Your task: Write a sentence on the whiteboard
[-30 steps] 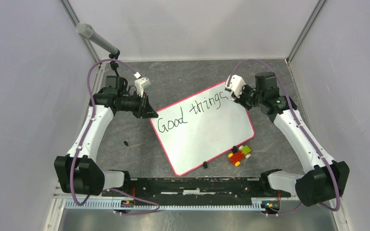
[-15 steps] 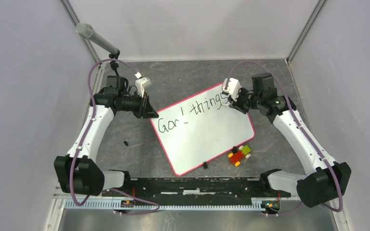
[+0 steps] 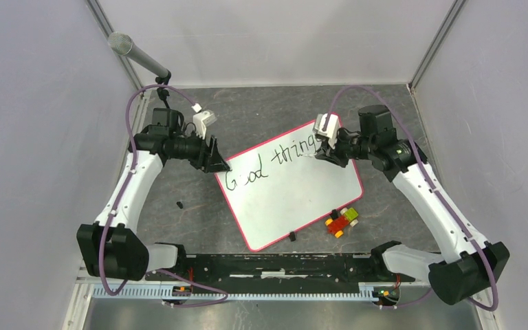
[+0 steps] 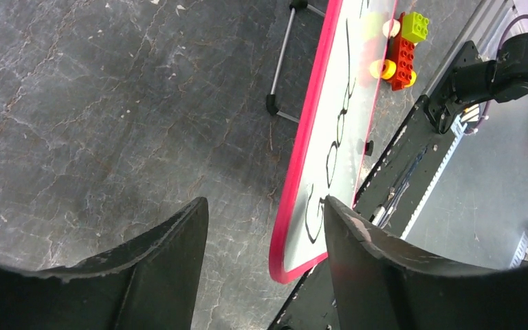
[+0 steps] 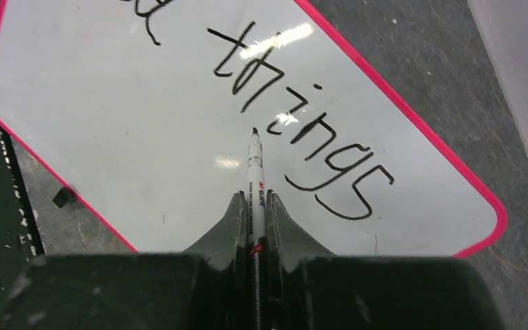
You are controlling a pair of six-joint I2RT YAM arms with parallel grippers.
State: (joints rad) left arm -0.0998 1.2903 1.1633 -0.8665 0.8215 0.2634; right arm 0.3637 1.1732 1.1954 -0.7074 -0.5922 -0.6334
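The whiteboard [image 3: 295, 203] lies tilted at the table's middle, white with a red-pink rim. The sentence [image 3: 275, 161] reads "Good things" in black. My left gripper [image 3: 216, 161] is open at the board's left corner. In the left wrist view that rim [image 4: 307, 144] shows between the spread fingers [image 4: 168, 254] of the left gripper [image 4: 265, 216]. My right gripper [image 3: 317, 151] is shut on a white marker [image 5: 254, 175]. The marker's black tip hovers just under the word "things" [image 5: 302, 124] on the whiteboard [image 5: 130, 117]. The right gripper [image 5: 254, 201] clamps the barrel.
A red, yellow and green toy brick car [image 3: 342, 221] sits off the board's lower right edge. A small black cap [image 3: 293, 236] lies at the board's near edge, another black bit [image 3: 179, 205] to the left. A microphone [image 3: 137, 55] stands at the back left.
My left gripper has opened and let go of the board's corner. My right gripper has moved left with the marker, from the end of "things" to below its middle.
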